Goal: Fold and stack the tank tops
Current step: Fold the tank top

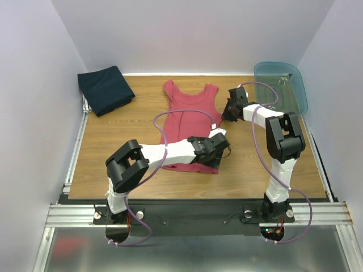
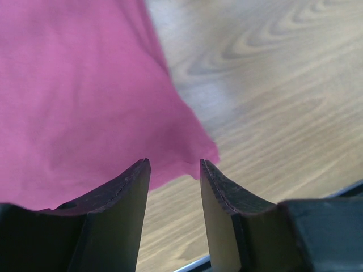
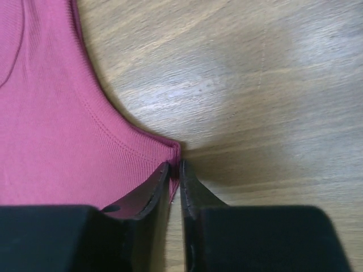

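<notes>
The maroon tank top [image 1: 187,122] lies flat in the middle of the table, straps toward the far side. My left gripper [image 1: 220,154] hovers open over its near right hem corner [image 2: 198,150], the corner just beyond the fingertips. My right gripper [image 1: 226,115] is shut on the top's right side edge below the armhole [image 3: 173,150]. The navy tank top [image 1: 105,89] lies as a folded square at the far left corner.
A translucent blue plastic tub [image 1: 281,85] stands at the far right corner, just behind the right arm. Bare wooden table [image 1: 113,147] shows left and right of the maroon top. Walls enclose the table on three sides.
</notes>
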Controlling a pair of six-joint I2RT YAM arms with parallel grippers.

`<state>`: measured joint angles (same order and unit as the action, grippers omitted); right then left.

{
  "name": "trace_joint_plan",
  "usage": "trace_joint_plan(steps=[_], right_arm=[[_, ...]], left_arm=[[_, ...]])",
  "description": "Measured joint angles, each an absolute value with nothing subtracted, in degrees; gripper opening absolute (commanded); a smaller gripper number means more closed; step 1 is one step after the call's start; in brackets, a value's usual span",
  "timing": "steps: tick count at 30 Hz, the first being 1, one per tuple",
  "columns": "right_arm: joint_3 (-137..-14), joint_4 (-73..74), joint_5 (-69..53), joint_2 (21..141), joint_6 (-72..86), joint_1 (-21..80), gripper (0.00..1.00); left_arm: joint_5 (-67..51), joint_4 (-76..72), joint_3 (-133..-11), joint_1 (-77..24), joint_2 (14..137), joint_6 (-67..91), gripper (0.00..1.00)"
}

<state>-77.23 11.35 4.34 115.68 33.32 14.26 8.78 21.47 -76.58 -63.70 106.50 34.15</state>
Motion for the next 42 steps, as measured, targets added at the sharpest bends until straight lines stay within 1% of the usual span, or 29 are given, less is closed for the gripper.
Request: trace_joint_plan(steps=[3,4,10,16,20,22,23,26,27,28,30,31,36,42], right_arm=[[-77.23,11.03,4.23,115.85,33.58,14.24,0.01],[-77.23,10.94,4.25,115.85,33.67,14.24,0.0],[-77.23,10.83,4.25,115.85,33.67,14.24,0.0],[-77.23,10.7,4.23,115.85,33.69,14.26,0.0],[-77.23,10.66,4.21,115.87,33.67,14.26,0.0],[-77.23,10.63,4.19,115.87,33.67,14.26,0.0],[-77.21,10.63,4.19,115.87,33.67,14.24,0.0],[-77.21,10.63,4.19,115.87,33.67,14.24,0.01],[-77.21,10.61,4.19,115.87,33.67,14.24,0.01],[-77.21,10.61,4.19,115.87,33.67,14.26,0.0],[-77.21,10.59,4.19,115.87,33.67,14.24,0.01],[-77.19,10.55,4.19,115.87,33.67,14.24,0.0],[-76.75,9.82,4.49,115.83,33.67,14.24,0.0],[-72.42,8.36,6.68,113.06,33.67,14.26,0.0]], left_arm=[[8.78,21.58,-77.21,-65.63,107.31,34.33,0.54],[8.8,21.63,-77.49,-66.24,107.61,34.33,0.54],[9.34,22.15,-79.44,-69.3,110.19,34.35,0.54],[11.51,22.39,-80.75,-70.13,113.32,34.59,0.54],[13.34,22.39,-80.77,-70.06,114.63,34.85,0.53],[13.89,22.33,-80.77,-70.06,114.69,34.96,0.5],[14.0,22.22,-80.75,-70.06,114.69,34.98,0.49],[14.55,22.06,-80.75,-70.08,114.91,34.92,0.35],[14.7,22.02,-80.75,-70.08,114.93,35.0,0.23],[14.9,22.02,-80.75,-70.08,114.93,34.94,0.19],[15.18,21.87,-80.6,-70.08,114.93,35.0,0.02],[15.22,21.8,-80.6,-70.08,114.91,35.07,0.0],[14.83,20.1,-79.2,-70.3,114.1,34.7,0.0],[9.96,16.91,-72.51,-71.42,108.92,33.63,0.0]])
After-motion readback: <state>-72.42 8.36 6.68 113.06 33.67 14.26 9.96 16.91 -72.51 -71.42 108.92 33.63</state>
